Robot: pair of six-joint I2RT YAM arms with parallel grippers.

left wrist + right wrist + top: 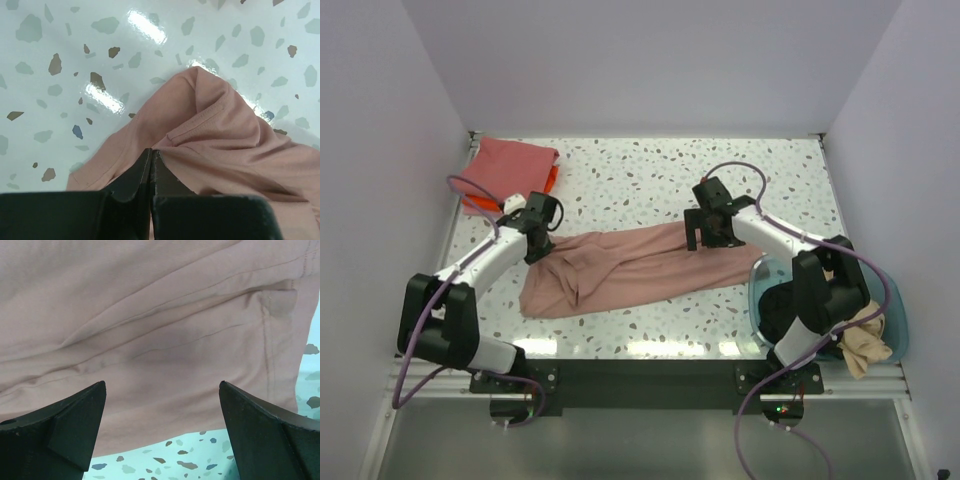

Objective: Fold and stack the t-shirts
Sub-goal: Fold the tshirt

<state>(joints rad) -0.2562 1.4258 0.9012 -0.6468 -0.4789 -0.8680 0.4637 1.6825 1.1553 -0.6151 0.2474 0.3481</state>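
Our left gripper [151, 154] pinches one end of the dusty pink t-shirt [630, 268], which lies crumpled across the middle of the table [650, 175]. Our right gripper [162, 390] hangs spread over the other end. We judge the flattening step is in hand: next, the right one must pinch the cloth.

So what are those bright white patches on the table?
Left wrist view: glare on the glossy table, beside the pink shirt. Top view: a glare band along the table's near edge. Right wrist view: no glare, only soft shadows in the shirt's folds.

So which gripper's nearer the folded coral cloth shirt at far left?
Left. Left gripper sits close beside the coral shirt; right gripper farther right, over the dusty pink shirt.
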